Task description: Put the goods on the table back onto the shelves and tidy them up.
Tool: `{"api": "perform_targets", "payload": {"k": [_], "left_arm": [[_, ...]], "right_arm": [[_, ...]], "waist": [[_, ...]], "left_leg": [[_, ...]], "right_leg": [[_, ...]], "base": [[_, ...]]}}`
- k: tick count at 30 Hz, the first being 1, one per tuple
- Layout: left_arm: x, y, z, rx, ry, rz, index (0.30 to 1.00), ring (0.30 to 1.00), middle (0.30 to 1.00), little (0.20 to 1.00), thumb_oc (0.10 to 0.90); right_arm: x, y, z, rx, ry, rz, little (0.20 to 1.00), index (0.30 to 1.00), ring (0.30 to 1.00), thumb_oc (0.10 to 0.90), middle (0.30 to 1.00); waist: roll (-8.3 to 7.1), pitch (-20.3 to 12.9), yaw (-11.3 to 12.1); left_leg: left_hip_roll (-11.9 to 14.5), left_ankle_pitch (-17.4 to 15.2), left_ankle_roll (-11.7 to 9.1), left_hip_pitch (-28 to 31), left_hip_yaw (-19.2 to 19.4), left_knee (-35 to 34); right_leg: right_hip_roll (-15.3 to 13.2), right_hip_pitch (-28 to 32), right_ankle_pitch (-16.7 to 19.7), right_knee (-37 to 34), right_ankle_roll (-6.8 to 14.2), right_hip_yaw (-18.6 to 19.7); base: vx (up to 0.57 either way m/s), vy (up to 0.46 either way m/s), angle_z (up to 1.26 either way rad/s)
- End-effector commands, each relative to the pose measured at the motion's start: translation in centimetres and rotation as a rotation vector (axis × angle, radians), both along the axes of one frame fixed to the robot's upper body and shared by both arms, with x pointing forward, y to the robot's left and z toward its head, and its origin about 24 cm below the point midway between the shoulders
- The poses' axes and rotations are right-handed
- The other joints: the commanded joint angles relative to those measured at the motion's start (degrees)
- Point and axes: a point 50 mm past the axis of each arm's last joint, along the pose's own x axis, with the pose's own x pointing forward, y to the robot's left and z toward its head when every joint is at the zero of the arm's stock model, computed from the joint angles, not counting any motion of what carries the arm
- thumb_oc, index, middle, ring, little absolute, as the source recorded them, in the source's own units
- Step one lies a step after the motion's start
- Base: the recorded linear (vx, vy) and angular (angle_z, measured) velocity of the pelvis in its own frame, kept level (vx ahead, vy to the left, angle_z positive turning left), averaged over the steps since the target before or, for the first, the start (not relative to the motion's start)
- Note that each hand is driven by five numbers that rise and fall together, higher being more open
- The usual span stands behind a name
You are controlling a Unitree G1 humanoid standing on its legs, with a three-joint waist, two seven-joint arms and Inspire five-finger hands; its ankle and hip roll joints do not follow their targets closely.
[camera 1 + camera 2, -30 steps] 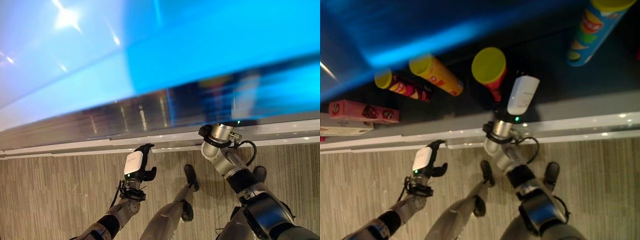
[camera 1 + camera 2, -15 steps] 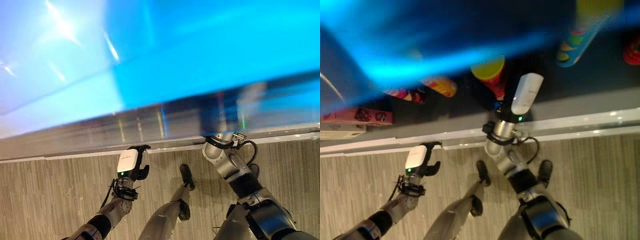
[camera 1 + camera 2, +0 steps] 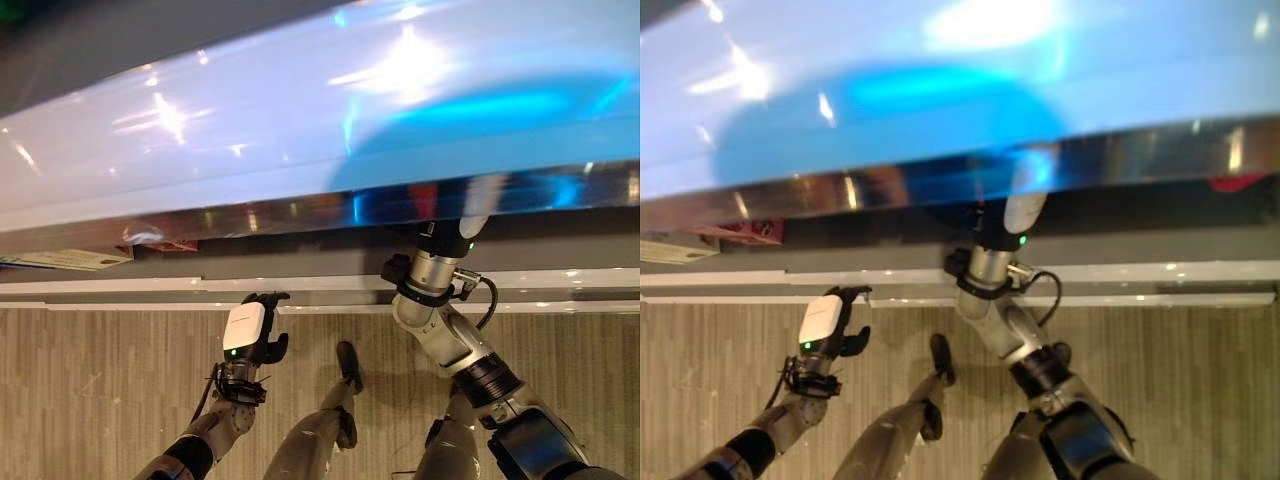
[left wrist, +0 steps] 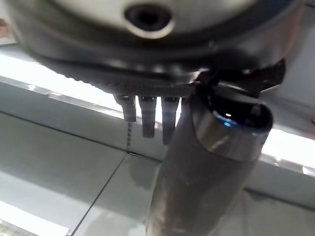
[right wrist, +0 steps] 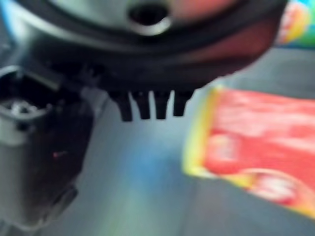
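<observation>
Reaching up under the overhanging shelf edge (image 3: pixel 330 130), the right hand (image 3: pixel 1024 212) shows from the head views as a white-backed shape half tucked beneath the shiny metal lip (image 3: pixel 1120 160). In the right wrist view its fingers (image 5: pixel 147 104) appear as short dark stubs pointing outward in a row, fairly straight, with nothing between them. Just past those fingers lies a red tube with a yellow lid (image 5: pixel 256 152), on a grey surface; whether the fingers touch it cannot be told. A blue-and-green item (image 5: pixel 298 22) shows at the corner beyond it, too blurred to name.

The left hand (image 3: pixel 248 330) hangs lower, over the striped wooden floor (image 3: pixel 90 390), in front of the white base rail (image 3: pixel 150 288) of the shelf unit. From above, its dark fingers reach out, loosely bent, beyond the white back plate, and it holds nothing. In the left wrist view its fingers (image 4: pixel 147 115) stick out in a short row, near the pale rail and panels, with no goods by them.

At the far left, under the shelf edge, a reddish box (image 3: pixel 745 232) sits to the right of a flat pale carton (image 3: pixel 70 260).
</observation>
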Motion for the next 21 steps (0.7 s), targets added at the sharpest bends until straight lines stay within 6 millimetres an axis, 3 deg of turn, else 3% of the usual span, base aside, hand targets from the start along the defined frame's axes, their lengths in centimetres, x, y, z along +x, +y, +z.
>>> {"api": "perform_targets", "payload": {"k": [1,3,4,8,10,18,19,20,21], "left_arm": [[0.3,2.8,1.3,0.032,-0.068,0.059,0.900,0.900,0.900,0.900,0.800],[-0.7,3.1,0.3,0.031,-0.010,0.071,0.900,0.900,0.900,0.900,0.800],[-0.7,3.1,0.3,0.031,-0.008,0.070,0.900,0.900,0.900,0.900,0.800],[-3.2,4.1,-1.9,0.029,0.121,0.121,0.900,0.900,0.900,0.900,0.800],[-3.7,4.3,-2.4,0.029,0.152,0.125,0.900,0.900,0.900,0.900,0.800],[-7.3,3.4,-5.3,-0.041,0.356,0.120,0.900,0.900,0.900,0.900,0.800],[-7.6,3.0,-5.6,-0.059,0.380,0.115,0.900,0.900,0.900,0.900,0.800],[-7.6,2.8,-5.7,-0.062,0.390,0.110,0.900,0.900,0.900,0.900,0.800],[-7.6,2.8,-5.7,-0.062,0.390,0.109,0.900,0.900,0.900,0.900,0.800]], "right_arm": [[-2.1,1.1,1.4,0.011,-0.130,0.108,0.900,0.900,0.900,0.800,0.900],[-2.8,-0.1,-0.4,0.016,-0.060,0.081,0.900,0.900,0.900,0.800,0.900],[-2.9,-0.1,-0.5,0.016,-0.058,0.081,0.900,0.900,0.900,0.800,0.900],[-4.8,-2.3,-4.3,0.012,0.107,0.028,0.900,0.900,0.900,0.800,0.900],[-5.3,-3.0,-5.1,-0.005,0.147,0.004,0.900,0.900,0.900,0.800,0.900],[-10.4,-8.9,-12.9,-0.132,0.592,-0.229,0.900,0.900,0.900,0.800,0.900],[-12.0,-10.4,-15.2,-0.163,0.744,-0.302,0.900,0.900,0.900,0.800,0.900],[-12.9,-11.1,-16.2,-0.169,0.817,-0.333,0.900,0.900,0.900,0.800,0.900],[-12.9,-11.1,-16.2,-0.169,0.818,-0.333,0.900,0.900,0.900,0.800,0.900]], "waist": [[-1.94,-6.97,1.76],[-3.67,-7.81,0.69],[-3.65,-7.75,0.67],[-5.97,-9.23,-1.38],[-6.35,-9.67,-1.87],[-9.71,-12.98,-6.39],[-10.11,-13.17,-7.74],[-10.39,-13.50,-8.43],[-10.48,-13.52,-8.40]], "left_leg": [[3.92,-6.71,-6.93,4.08,-0.02,0.27],[4.23,-7.56,-6.42,7.42,0.19,0.27],[4.24,-7.59,-6.43,7.59,0.16,0.27],[4.87,-8.89,-6.01,12.92,0.94,0.27],[5.19,-9.18,-6.07,14.24,1.20,0.27],[6.36,-11.20,-6.13,21.78,2.88,0.27],[6.94,-11.84,-6.32,23.44,3.21,0.27],[7.01,-12.01,-6.34,24.17,3.44,0.27],[6.89,-11.79,-6.28,24.05,3.48,0.27]], "right_leg": [[-6.14,0.67,5.03,0.53,2.94,-0.69],[-5.49,3.84,4.43,0.61,2.94,-1.39],[-5.49,4.05,4.40,0.59,2.94,-1.44],[-4.06,8.76,3.44,0.64,2.94,-2.08],[-3.70,9.88,2.98,0.57,2.94,-2.38],[-0.70,15.59,1.24,0.96,2.94,-1.00],[0.10,16.78,0.40,1.33,2.94,-0.54],[0.46,17.17,0.13,1.56,2.94,-0.17],[0.34,17.03,0.30,1.57,2.94,-0.10]], "base": [[0.13,-0.005,0.07],[0.09,0.009,0.01],[0.06,0.009,0.00],[0.11,0.001,-0.13],[0.09,-0.002,-0.14],[0.10,-0.026,-0.24],[0.10,-0.039,-0.17],[0.08,-0.031,-0.08],[0.05,-0.019,-0.02]]}}
